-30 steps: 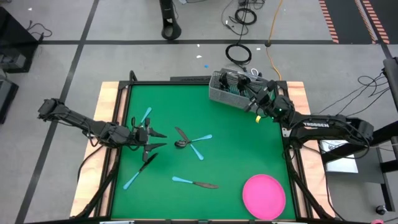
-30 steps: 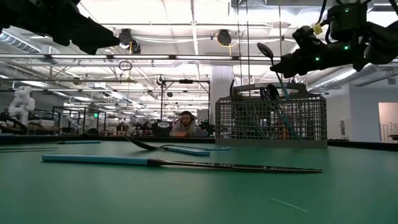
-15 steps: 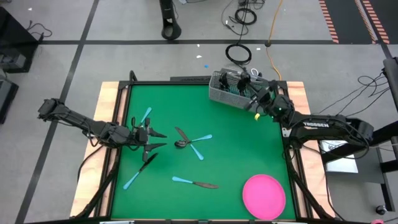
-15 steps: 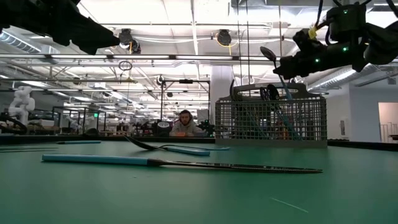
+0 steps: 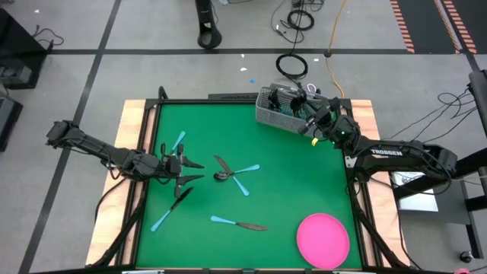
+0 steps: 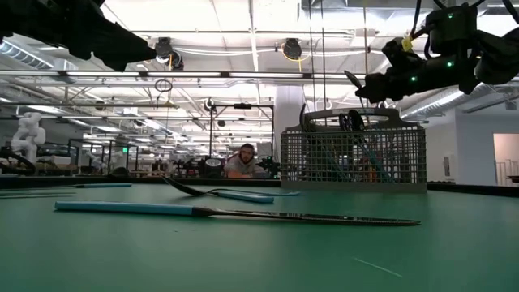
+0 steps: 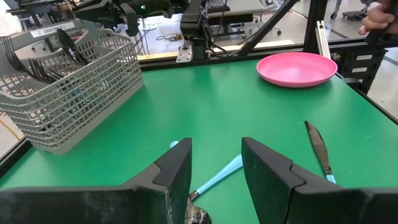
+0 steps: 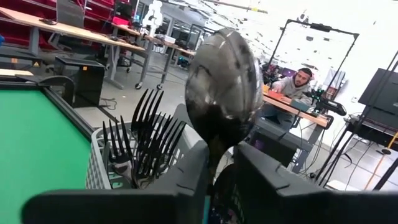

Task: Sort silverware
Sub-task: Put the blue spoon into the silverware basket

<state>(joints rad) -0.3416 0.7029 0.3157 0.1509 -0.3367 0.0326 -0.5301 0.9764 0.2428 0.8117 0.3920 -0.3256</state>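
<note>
Above the grey wire caddy (image 5: 275, 114) at the table's far right, my right gripper (image 8: 221, 186) is open and points level. A spoon (image 8: 224, 87) stands upright between its fingers, bowl up; the low view shows that bowl (image 6: 354, 81) just over the caddy's rim (image 6: 353, 130). Dark forks (image 8: 143, 143) stand in the caddy. My left gripper (image 5: 194, 171) hangs open at the table's left over loose silverware (image 5: 228, 171) that lies flat on the green mat. A light blue handle (image 7: 214, 180) shows below its fingers. My right gripper has the spoon's stem (image 8: 219, 155) between its two fingers, which come at it level. The bowl stands upright above them. The fingers hide the place of contact, and I cannot tell whether they touch the stem.
A knife with a blue handle (image 5: 240, 223) lies near the front, another piece (image 5: 169, 211) at the front left, and a blue handle (image 5: 177, 141) at the far left. The pink plate (image 5: 323, 240) sits in the near right corner. A person sits beyond the table.
In the low view the spoon's bowl has sunk toward the caddy's rim while my right gripper kept its place above the caddy.
</note>
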